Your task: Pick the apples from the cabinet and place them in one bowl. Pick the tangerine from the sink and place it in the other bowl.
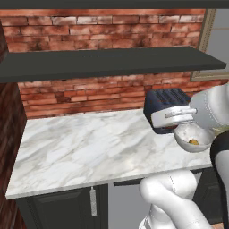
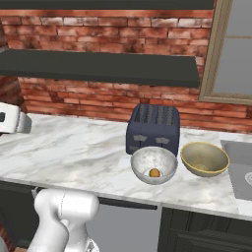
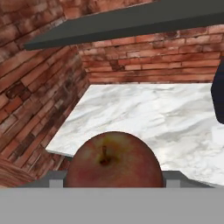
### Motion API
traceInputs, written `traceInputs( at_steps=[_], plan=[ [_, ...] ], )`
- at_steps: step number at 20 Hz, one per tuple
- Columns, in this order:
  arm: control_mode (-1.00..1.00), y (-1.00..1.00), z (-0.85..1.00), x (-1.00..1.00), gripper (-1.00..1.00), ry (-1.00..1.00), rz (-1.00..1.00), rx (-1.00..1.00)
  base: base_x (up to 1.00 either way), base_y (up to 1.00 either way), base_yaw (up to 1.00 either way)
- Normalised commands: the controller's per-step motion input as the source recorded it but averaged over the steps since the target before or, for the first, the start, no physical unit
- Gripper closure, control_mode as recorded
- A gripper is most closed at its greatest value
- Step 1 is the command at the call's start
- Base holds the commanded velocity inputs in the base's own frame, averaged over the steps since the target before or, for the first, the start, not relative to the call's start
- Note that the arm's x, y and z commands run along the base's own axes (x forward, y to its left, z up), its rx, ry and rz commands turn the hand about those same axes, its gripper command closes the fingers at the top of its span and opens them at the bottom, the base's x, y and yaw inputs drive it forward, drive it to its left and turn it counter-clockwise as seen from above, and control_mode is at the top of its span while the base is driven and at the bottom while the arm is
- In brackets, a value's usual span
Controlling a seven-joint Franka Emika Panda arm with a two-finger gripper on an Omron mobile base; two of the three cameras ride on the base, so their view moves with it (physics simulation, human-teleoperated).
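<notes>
Red apple [image 3: 113, 161] clamped between my fingers, stem toward camera | my hand held level above marble counter [image 3: 144, 113] | cabinet [image 3: 144, 19] overhead | pale bowl [image 2: 154, 165] holds tangerine [image 2: 154, 173]

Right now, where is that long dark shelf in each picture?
Left base view: the shelf crosses the upper half, above the counter.
Right base view: the shelf runs from upper left to above the toaster.
Hand view: the shelf slants across the top.
Shared landmark: the brick wall behind it.
</notes>
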Motion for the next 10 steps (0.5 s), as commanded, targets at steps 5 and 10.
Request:
traceInputs(
  at_steps=[5,10],
  plan=[
    [-1.0,-0.47,-0.47,0.07,1.0,0.0,0.0,-0.04,0.0,0.0,0.0],
    [-1.0,-0.62,-0.2,0.19,1.0,0.04,-0.01,-0.06,0.0,0.0,0.0]
  ],
)
